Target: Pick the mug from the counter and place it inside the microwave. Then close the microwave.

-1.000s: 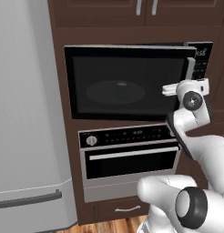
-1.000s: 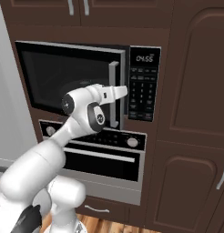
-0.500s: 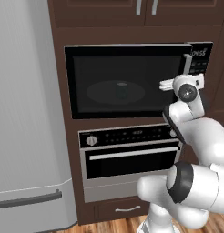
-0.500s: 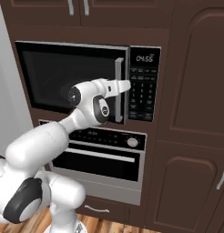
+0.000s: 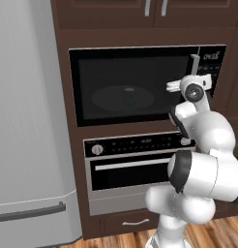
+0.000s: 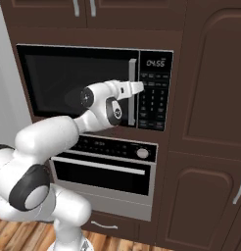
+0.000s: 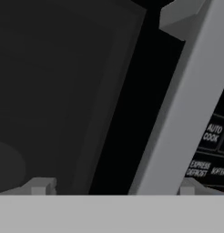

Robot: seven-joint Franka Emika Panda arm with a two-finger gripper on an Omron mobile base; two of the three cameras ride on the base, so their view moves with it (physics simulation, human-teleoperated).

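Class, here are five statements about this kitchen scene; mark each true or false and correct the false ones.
1. The microwave door is shut. True.
2. The gripper is clamped on a mug. False: its jaws stand open and hold nothing.
3. The gripper is by the microwave's door handle. True.
4. The oven sits above the microwave. False: it sits below it.
5. A refrigerator stands to the right of the microwave. False: it stands to the left, in the left base view.
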